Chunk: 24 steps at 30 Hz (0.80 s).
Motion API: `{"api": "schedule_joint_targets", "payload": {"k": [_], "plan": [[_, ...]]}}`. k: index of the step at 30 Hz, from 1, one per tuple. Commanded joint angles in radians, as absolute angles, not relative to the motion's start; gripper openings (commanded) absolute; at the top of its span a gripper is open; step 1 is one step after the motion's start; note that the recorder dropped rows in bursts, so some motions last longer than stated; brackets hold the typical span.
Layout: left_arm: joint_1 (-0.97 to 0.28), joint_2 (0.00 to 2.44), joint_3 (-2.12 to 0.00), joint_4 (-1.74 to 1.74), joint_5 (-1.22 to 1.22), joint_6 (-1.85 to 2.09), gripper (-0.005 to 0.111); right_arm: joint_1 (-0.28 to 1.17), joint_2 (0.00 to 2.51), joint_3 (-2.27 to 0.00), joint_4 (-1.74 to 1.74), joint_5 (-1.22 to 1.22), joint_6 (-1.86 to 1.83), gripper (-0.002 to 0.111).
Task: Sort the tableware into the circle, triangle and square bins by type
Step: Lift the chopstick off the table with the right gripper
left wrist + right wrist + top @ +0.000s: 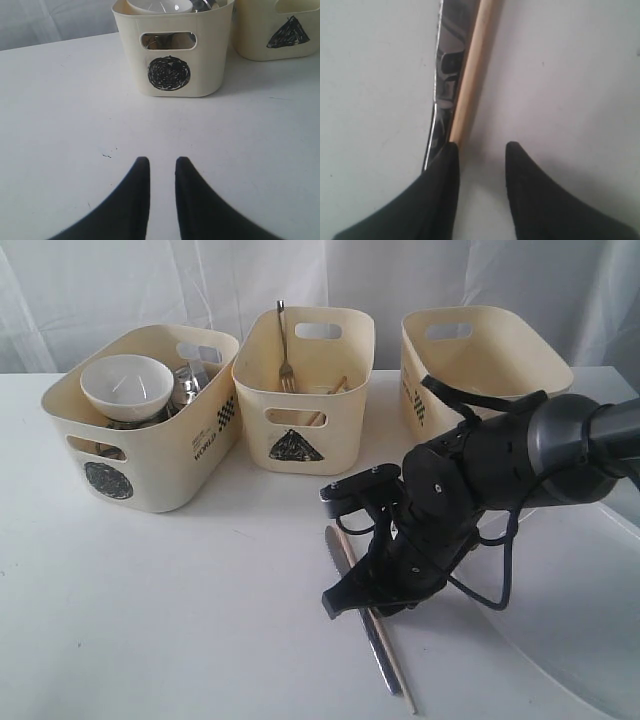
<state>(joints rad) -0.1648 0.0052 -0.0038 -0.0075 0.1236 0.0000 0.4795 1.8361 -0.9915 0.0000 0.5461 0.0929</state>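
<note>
Knife (444, 65) and chopstick (474, 70) on surface (180, 620), touching, 6 o'clock of triangle bin (300, 390). Right end effector (481, 150) released, low over them, offset, likely to single out chopstick. Left end effector (159, 162) released, empty.

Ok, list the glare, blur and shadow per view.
Exterior view: curtain washed out, white plate nearly lost against the table. Right wrist view: soft close-up, knife mirroring dark patches beside the chopstick. Left wrist view: left pincer a featureless silhouette, circle bin sharp.
</note>
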Motion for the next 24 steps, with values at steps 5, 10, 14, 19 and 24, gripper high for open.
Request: {"api": "schedule_joint_targets", "payload": {"k": [5, 10, 14, 19, 24], "plan": [[-0.162, 0.000, 0.000, -0.009, 0.128, -0.007, 0.025, 0.480, 1.851, -0.986, 0.030, 0.543, 0.101, 0.031], [-0.162, 0.000, 0.000, -0.009, 0.128, -0.007, 0.025, 0.480, 1.857, -0.986, 0.055, 0.538, 0.101, 0.031], [-0.162, 0.000, 0.000, -0.009, 0.128, -0.007, 0.025, 0.480, 1.857, -0.986, 0.057, 0.538, 0.101, 0.031], [-0.162, 0.000, 0.000, -0.009, 0.128, -0.007, 0.025, 0.480, 1.857, -0.986, 0.061, 0.543, 0.101, 0.031], [-0.162, 0.000, 0.000, -0.009, 0.128, -0.007, 0.025, 0.482, 1.857, -0.986, 0.137, 0.543, 0.074, 0.031]]}}
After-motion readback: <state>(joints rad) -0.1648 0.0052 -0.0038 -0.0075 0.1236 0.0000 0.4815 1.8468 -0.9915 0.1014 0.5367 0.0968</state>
